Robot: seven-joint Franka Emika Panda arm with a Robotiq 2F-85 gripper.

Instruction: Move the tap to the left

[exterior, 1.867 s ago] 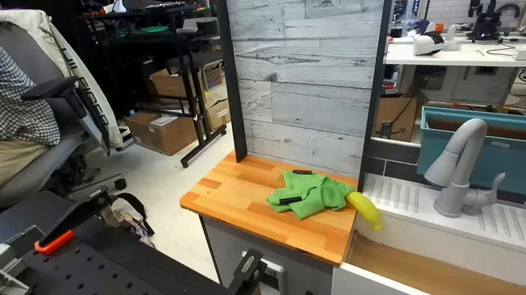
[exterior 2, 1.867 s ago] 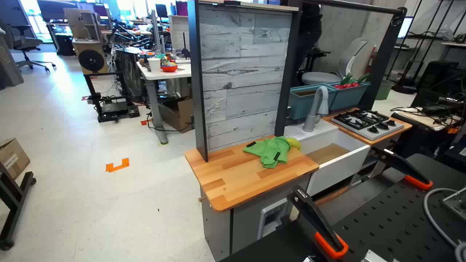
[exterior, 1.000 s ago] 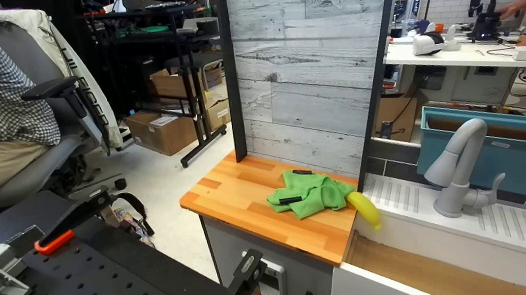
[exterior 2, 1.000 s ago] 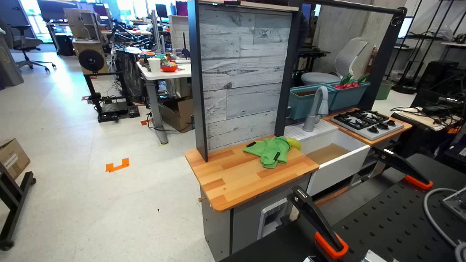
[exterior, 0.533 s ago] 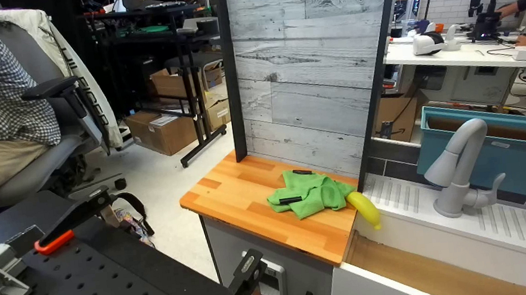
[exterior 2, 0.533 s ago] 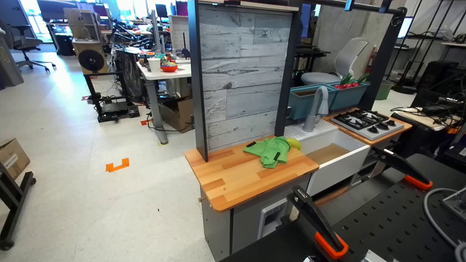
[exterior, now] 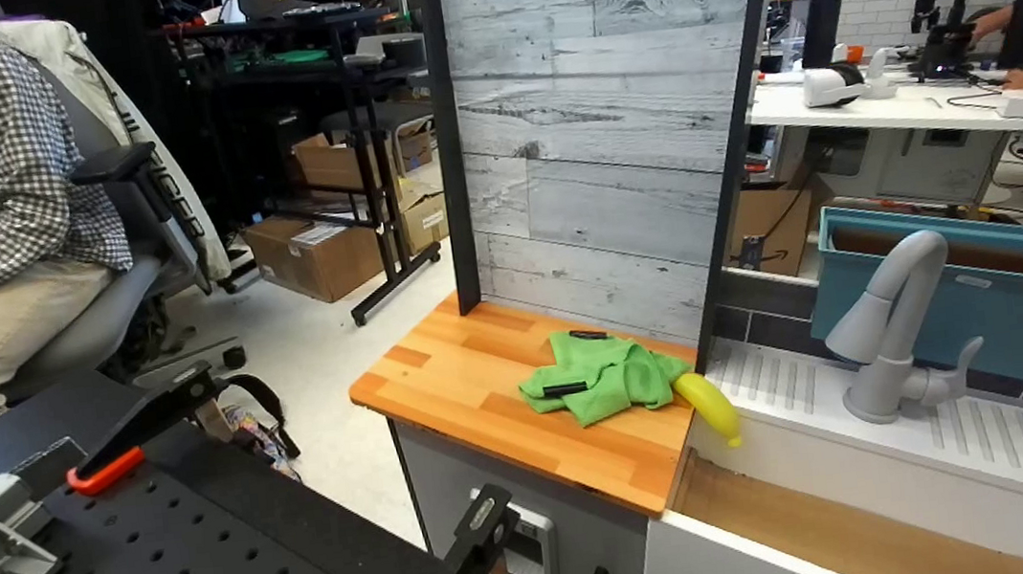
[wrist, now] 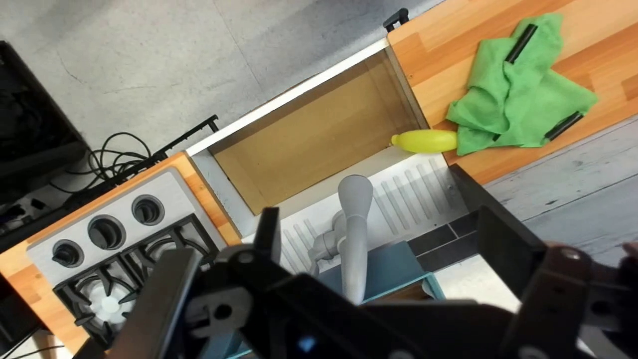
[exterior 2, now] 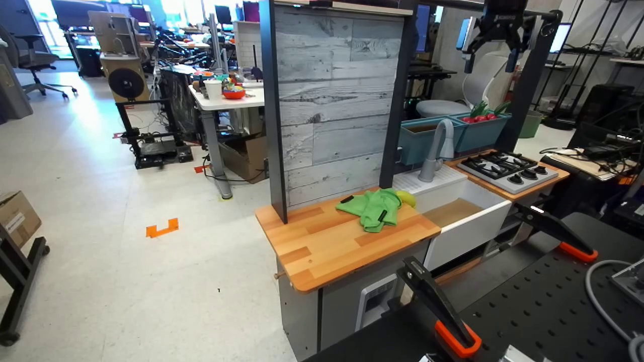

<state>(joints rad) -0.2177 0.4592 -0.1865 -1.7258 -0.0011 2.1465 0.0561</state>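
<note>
1. Hanging in the air, the gripper [exterior 2: 490,61] has its fingers spread apart.
2. Below it, between the fingers in the wrist view, the grey gooseneck faucet [wrist: 355,234] stands upright on the ledge of the sink [exterior 2: 468,236].
3. Lower too, a teal planter [exterior 2: 480,136] contains red, green-leaved vegetables [exterior 2: 481,118].
4. Also beneath, a banana-shaped yellow object [wrist: 426,141] overhangs the sink's corner.

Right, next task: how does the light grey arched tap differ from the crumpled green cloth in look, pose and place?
Look: the light grey arched tap is plain; the crumpled green cloth has black strips.
Pose: the tap stands upright; the cloth lies in loose folds.
Place: the tap is on the white ribbed ledge, the cloth on the brown wooden worktop.
Shared: the black open hand touches neither.
</note>
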